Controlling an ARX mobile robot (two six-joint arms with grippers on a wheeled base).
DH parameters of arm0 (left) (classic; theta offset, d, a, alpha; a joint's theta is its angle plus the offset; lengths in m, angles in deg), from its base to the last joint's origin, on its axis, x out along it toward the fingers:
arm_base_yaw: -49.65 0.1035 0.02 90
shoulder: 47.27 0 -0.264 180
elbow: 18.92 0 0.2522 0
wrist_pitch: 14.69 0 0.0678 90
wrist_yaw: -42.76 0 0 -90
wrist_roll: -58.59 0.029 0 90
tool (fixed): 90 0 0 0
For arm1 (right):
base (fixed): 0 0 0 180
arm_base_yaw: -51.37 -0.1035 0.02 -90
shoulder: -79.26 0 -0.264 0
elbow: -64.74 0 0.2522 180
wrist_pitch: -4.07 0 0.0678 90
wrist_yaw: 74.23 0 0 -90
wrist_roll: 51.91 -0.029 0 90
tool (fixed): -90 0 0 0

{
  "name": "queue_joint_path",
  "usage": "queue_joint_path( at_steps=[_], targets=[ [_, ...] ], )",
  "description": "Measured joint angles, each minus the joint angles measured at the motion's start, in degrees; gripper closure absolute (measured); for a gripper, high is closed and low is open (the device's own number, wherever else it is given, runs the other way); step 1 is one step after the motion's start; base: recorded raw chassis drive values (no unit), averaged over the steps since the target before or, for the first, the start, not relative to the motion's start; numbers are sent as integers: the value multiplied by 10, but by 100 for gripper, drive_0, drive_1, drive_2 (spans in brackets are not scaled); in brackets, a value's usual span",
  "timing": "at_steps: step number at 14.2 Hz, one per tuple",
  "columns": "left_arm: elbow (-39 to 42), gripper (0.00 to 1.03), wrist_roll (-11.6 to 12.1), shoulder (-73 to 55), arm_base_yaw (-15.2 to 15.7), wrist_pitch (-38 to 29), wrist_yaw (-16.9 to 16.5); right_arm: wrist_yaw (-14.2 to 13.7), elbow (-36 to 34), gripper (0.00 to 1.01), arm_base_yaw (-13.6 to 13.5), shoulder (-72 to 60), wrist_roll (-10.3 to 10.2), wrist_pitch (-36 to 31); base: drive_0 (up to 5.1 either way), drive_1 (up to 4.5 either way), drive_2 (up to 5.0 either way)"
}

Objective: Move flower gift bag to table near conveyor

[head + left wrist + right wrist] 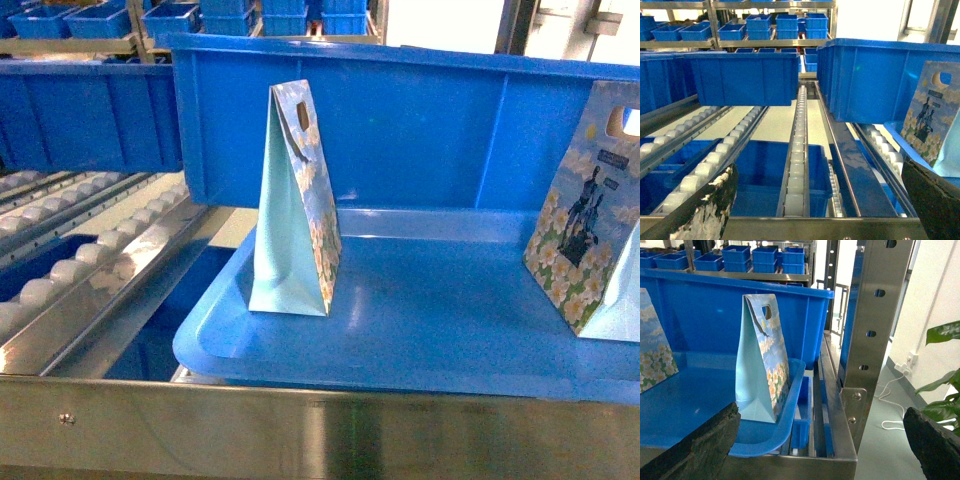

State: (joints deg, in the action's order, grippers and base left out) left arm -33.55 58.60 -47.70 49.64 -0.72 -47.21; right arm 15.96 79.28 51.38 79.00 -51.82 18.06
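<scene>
Steel rack shelving stacked with small blue plastic bins (760,26) fills the background; white wall surface appears behind it. Sloping steel roller conveyor (796,150) lies directly ahead of the left end effector (820,210), whose dark worn fingers (705,210) stand wide apart on nothing. Fingers (695,445) of the right end effector (820,445) are likewise spread and empty. Glossy blue plastic tray (420,330) sits ahead of and left of the right end effector, bearing two pale-blue paper gift bags printed with white flowers: one upright bag (762,360) just beyond its left finger at the tray's near corner, a second bag (590,230) further along the tray, right of the left end effector.

Progress, as judged: nothing done; neither bag is grasped, and lift, carry and placement all remain.

Count: two bags, one tray, two end effectors, several roller lanes.
</scene>
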Motion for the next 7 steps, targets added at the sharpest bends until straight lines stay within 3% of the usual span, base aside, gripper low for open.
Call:
queue_joint_path(
  at_steps=[7],
  targets=[
    [0,5,0,0,0,0,0,0,0,3,0,0,0,0,0,0,0]
  ],
)
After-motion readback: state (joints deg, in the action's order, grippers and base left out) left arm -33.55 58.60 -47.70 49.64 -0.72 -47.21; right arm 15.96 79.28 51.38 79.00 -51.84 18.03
